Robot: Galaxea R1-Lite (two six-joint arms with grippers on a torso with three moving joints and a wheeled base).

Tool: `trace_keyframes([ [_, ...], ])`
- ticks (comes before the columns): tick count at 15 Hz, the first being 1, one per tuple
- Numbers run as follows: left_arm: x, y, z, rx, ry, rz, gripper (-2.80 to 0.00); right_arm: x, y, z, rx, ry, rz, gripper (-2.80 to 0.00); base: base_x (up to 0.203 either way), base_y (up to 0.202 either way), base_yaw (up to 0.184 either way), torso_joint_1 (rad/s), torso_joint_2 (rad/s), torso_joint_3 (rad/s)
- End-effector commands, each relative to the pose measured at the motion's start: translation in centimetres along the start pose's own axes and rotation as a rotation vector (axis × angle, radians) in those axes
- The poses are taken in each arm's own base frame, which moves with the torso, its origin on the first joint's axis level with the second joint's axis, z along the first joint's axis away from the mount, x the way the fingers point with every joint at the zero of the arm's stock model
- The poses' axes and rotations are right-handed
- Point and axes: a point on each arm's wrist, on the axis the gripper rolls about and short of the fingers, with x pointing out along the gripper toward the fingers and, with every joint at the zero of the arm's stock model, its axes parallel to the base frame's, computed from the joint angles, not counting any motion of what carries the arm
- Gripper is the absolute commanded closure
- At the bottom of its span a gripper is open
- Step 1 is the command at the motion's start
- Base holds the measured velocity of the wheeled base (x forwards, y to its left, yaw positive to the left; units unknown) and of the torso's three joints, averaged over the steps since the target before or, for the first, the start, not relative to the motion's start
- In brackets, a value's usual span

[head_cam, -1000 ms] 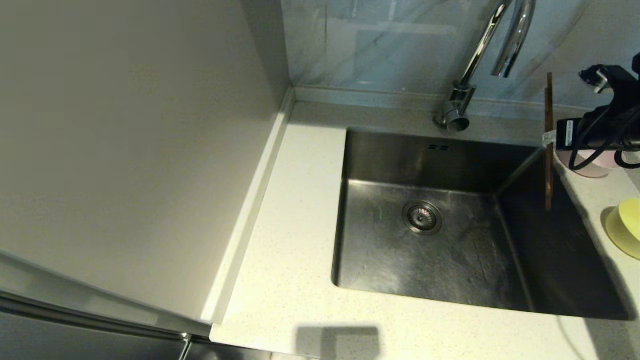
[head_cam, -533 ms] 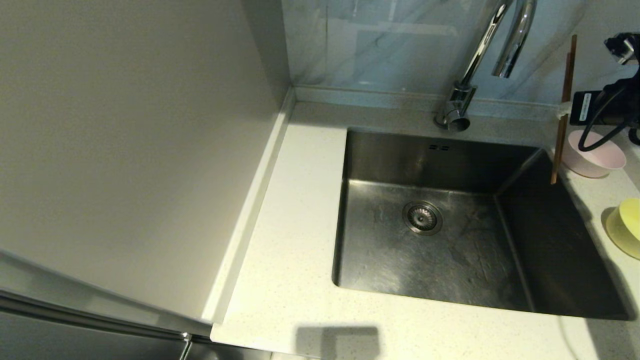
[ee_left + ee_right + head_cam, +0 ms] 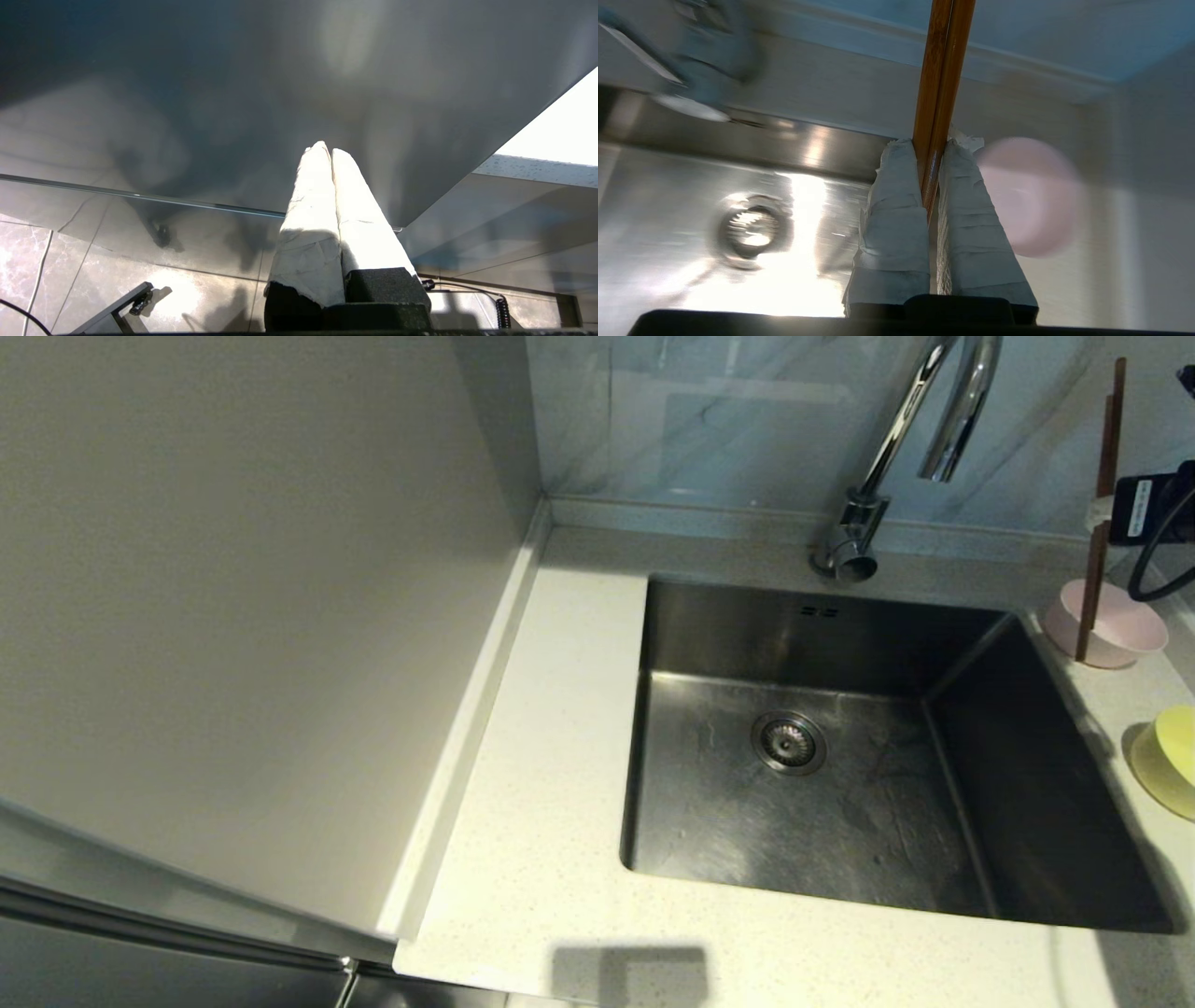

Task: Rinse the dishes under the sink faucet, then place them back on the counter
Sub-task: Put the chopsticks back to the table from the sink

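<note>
The right gripper [image 3: 930, 154] clamps two chopsticks [image 3: 1098, 513] near-upright above the pink bowl [image 3: 1120, 633] on the counter [image 3: 551, 859], right of the sink [image 3: 822, 784] and faucet [image 3: 896, 439]. A yellow-green bowl [image 3: 1169, 761] sits nearer. The left gripper [image 3: 331, 154], jaws together, hangs low beside a cabinet.

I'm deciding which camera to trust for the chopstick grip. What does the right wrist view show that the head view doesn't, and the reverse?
Only the right wrist view shows up close the right gripper with its taped fingers clamped on both chopsticks. Only the head view shows the yellow-green bowl, the faucet spout and the counter left of the sink. Both show the chopsticks, the pink bowl, the sink and its drain.
</note>
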Motion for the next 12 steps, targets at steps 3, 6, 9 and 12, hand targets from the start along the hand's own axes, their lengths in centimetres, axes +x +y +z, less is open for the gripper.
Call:
trace_keyframes([
  [3,0.0,0.0,0.0,0.0,-0.003,0.0,0.0,-0.4,-3.9,-0.1,-0.342,0.057,-0.163,0.0,0.0,0.0,0.0,0.0,0.0,0.0],
  [6,0.0,0.0,0.0,0.0,-0.003,0.0,0.0,-0.2,-6.1,-0.7,-0.444,0.117,-0.216,0.0,0.0,0.0,0.0,0.0,0.0,0.0],
  [9,0.0,0.0,0.0,0.0,-0.003,0.0,0.0,1.0,-6.9,-2.4,-0.483,0.211,-0.197,0.0,0.0,0.0,0.0,0.0,0.0,0.0],
  [12,0.0,0.0,0.0,0.0,-0.003,0.0,0.0,1.9,-7.0,-3.4,-0.488,0.268,-0.186,0.0,0.0,0.0,0.0,0.0,0.0,0.0],
])
